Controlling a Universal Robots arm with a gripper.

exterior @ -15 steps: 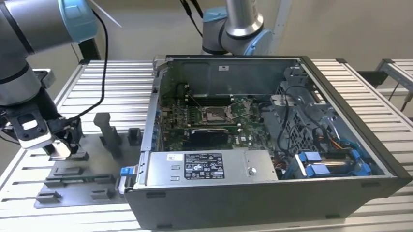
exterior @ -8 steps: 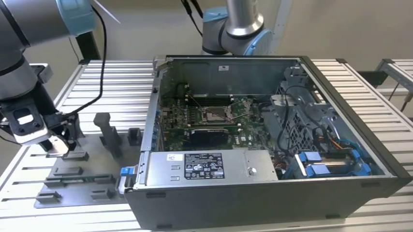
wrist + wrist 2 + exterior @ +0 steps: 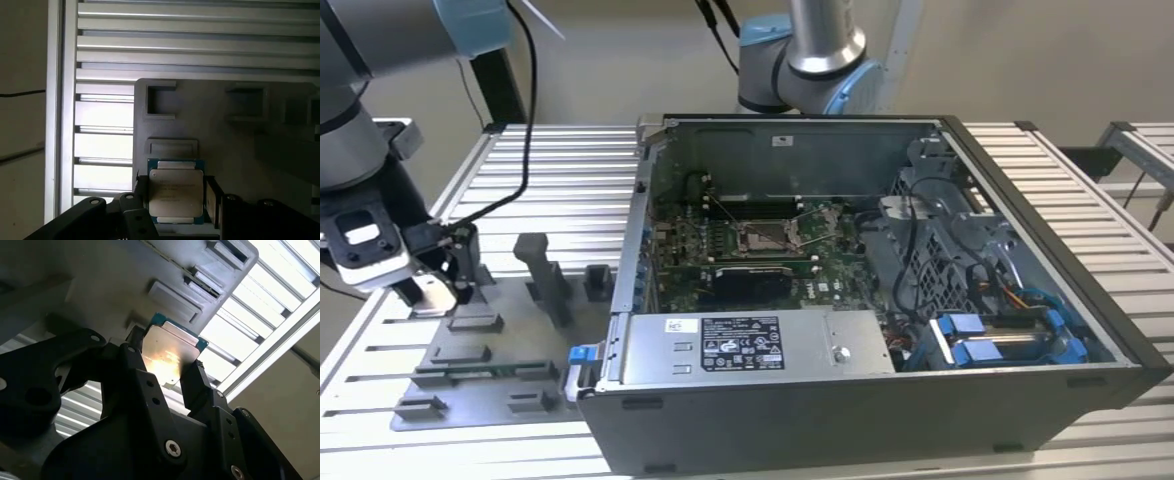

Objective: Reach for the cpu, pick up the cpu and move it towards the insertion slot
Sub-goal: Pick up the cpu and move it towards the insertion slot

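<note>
A black two-fingered gripper (image 3: pixel 176 205) has its jaws closed narrowly on two opposite edges of the cpu (image 3: pixel 176 192), a thin square chip with a silvery face and teal rim. It hangs over a grey plastic fixture plate (image 3: pixel 487 365) with raised blocks, at the exterior view's left. The plate reaches right up to the open black computer case (image 3: pixel 854 410). Inside the case, well apart from the chip, the insertion slot (image 3: pixel 767 236), a shiny square metal frame on green board, lies uncovered with open room above.

Robotics lab bench: slotted aluminium table (image 3: pixel 1067 170), open PC case (image 3: pixel 854 410), grey fixture plate (image 3: pixel 520 345), robot arm (image 3: pixel 801 50) mounted behind.
</note>
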